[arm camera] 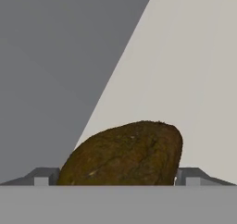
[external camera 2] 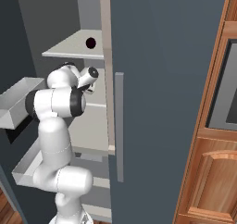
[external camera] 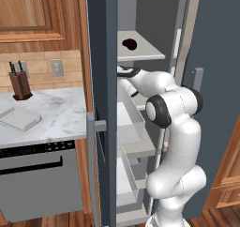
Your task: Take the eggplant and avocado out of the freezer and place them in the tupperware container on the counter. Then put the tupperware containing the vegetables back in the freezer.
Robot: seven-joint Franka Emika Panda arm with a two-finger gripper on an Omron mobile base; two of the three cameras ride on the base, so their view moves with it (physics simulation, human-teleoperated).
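One avocado [arm camera: 124,154] sits square between the gripper [arm camera: 118,177] tips in the hand view, olive-brown, resting on a pale freezer shelf with the grey inner wall to one side; jaws spread wide, one tip showing on each flank of the fruit, nothing held yet. Eggplant [external camera: 129,44] lies on the upper shelf of the freezer [external camera: 101,71], near that shelf's front edge, well apart from where the arm reaches in below. Tupperware container [external camera: 21,119] waits on the counter [external camera: 56,113] toward its front left, knife block [external camera: 20,83] at the back edge by the wall. Judgement: step in hand is grasping the avocado. To do it well, ease forward a touch more so the widest part of the fruit lies between the pads, then close gently and evenly; the rounded, lopsided body could roll or squirt out if pinched near its end. Lift straight clear of the shelf before drawing back, minding the shelf above and the bins on the open door
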